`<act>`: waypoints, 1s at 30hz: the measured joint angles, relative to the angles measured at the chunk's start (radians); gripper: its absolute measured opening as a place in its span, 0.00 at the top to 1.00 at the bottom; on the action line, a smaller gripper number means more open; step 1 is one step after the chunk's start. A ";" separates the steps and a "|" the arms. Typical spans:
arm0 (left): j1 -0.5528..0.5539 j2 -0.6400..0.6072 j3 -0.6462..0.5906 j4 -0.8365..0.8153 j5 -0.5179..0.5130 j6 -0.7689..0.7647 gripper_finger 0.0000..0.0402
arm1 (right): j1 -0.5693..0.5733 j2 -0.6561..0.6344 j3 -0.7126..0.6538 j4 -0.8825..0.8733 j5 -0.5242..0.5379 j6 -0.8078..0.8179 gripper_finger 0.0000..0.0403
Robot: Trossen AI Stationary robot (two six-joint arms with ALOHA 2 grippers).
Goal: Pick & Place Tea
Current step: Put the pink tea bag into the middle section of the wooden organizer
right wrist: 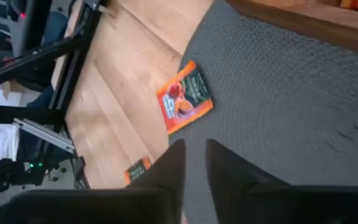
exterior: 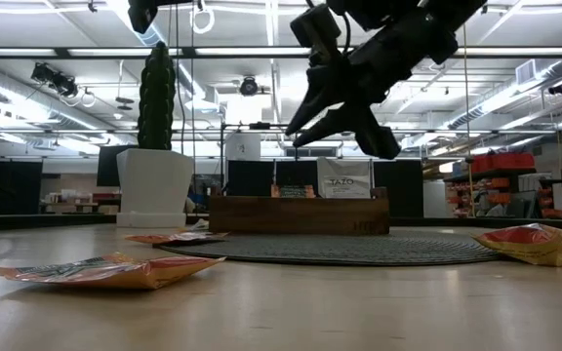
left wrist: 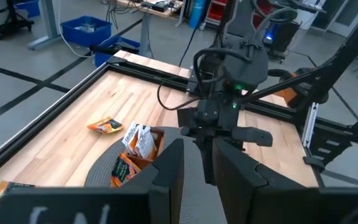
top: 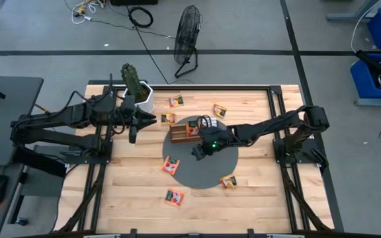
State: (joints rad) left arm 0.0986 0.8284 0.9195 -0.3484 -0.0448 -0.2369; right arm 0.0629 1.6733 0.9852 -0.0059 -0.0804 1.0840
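Orange-red tea sachets lie flat around a round grey mat [top: 200, 173]: one [top: 170, 165] [right wrist: 184, 96] across the mat's left rim, others at the near side [top: 174, 196] [top: 228, 180] and the far side [top: 176, 100] [top: 219, 110]. A brown wooden tray [top: 185, 132] [exterior: 301, 214] on the mat holds upright sachets, one of them white [exterior: 341, 180]. My right gripper [top: 198, 152] [exterior: 340, 136] [right wrist: 194, 165] hangs open above the mat, near the tray, slanting down, with nothing between its fingers. My left gripper [top: 149, 119] [left wrist: 197, 168] is held up left of the mat, nearly shut.
A cactus in a white pot [top: 137, 89] [exterior: 154, 175] stands at the far left of the table, close behind my left gripper. Black frame rails [top: 276, 119] run along the table's sides. Bare wood [top: 263, 192] lies near and right of the mat.
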 joint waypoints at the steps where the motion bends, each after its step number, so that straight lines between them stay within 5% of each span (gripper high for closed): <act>1: 0.000 0.000 0.000 -0.001 0.000 0.008 0.78 | 0.001 0.008 0.000 0.017 0.002 0.006 0.78; 13: 0.026 0.000 0.000 -0.022 -0.006 0.012 0.78 | 0.014 0.208 0.053 0.225 -0.010 0.218 0.39; 30: 0.029 0.001 0.000 -0.024 -0.006 0.013 0.78 | 0.019 0.413 0.383 -0.103 0.038 0.172 0.42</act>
State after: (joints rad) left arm 0.1272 0.8291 0.9199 -0.3721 -0.0513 -0.2240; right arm 0.0822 2.0865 1.3678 -0.1087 -0.0420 1.2563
